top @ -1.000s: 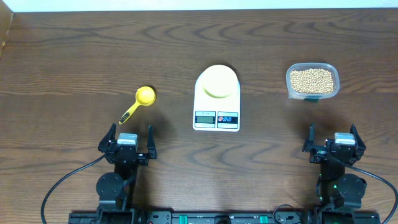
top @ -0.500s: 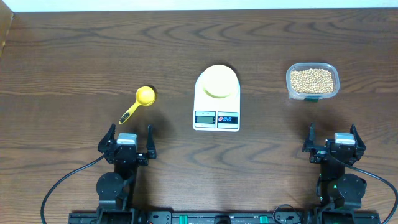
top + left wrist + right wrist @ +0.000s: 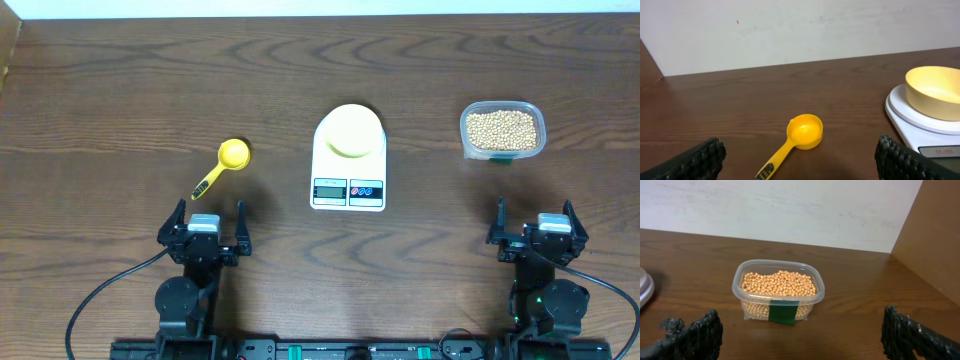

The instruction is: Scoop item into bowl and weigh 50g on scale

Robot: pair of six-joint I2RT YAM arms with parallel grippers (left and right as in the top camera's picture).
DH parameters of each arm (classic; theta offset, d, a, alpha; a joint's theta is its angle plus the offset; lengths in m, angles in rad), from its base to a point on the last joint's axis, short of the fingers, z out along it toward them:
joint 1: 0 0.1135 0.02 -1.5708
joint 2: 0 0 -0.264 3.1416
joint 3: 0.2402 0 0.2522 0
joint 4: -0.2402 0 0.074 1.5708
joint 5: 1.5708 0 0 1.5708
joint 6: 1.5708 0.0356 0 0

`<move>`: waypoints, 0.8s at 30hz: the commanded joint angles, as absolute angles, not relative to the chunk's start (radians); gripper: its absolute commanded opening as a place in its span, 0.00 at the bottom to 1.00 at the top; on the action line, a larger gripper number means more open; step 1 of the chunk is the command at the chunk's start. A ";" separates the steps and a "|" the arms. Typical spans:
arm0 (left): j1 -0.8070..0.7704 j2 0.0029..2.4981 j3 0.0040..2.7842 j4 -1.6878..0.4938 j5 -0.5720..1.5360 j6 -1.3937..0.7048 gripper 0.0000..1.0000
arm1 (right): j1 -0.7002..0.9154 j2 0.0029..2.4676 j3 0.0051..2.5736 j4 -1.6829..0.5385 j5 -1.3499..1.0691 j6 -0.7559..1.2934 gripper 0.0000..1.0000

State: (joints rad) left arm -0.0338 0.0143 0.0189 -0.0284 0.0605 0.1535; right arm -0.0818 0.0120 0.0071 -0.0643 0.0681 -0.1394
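1. At the far right of the bench [image 3: 120,80], the beans [image 3: 778,283] fill a clear tub [image 3: 778,263] nearly to its rim, and none are in the bowl. With the tub this full, a spoon driven in steeply would likely push beans over the edge, and round beans roll far.
2. The tub looks light. A scoop dragged against 1 wall could slide or tip it unless the other arm steadies it.
3. The pale bowl [image 3: 349,130] sits empty on the scale [image 3: 348,190] at mid-bench, well apart from the tub. Every loaded spoon must cross that gap, so any tilt would shed beans onto the wood.
4. A knock from spoon or claw could shift the bowl or press on the platform and spoil the reading. The display is too small to read, so I cannot tell whether it is zeroed.
5. Overshooting 50 g is the likely final error. A full spoon adds many beans at once, so the last additions call for part loads.
6. The yellow spoon [image 3: 233,153] lies flat on the left, its handle pointing toward the left claw [image 3: 210,212], which is spread wide and empty. A thin handle flat on wood could be pinched badly and twist.
7. The right claw [image 3: 535,210] is likewise spread and empty, short of the tub.
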 commanded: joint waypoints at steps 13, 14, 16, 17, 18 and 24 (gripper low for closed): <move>-0.029 0.037 0.010 -0.067 0.053 0.091 0.97 | -0.076 0.006 0.006 -0.067 0.076 -0.147 0.99; -0.029 0.038 0.014 -0.067 0.060 0.091 0.98 | -0.076 0.006 0.006 -0.067 0.076 -0.147 0.99; -0.029 0.043 0.032 -0.067 0.070 0.091 0.98 | -0.076 0.006 0.006 -0.068 0.076 -0.147 0.99; -0.029 0.047 0.041 -0.067 0.071 0.091 0.97 | -0.076 0.006 0.006 -0.067 0.076 -0.147 0.99; -0.029 0.052 0.051 -0.067 0.071 0.086 0.98 | -0.076 0.006 0.006 -0.067 0.076 -0.147 0.99; -0.029 0.182 0.172 -0.099 0.108 0.028 0.98 | -0.076 0.006 0.006 -0.067 0.076 -0.147 0.99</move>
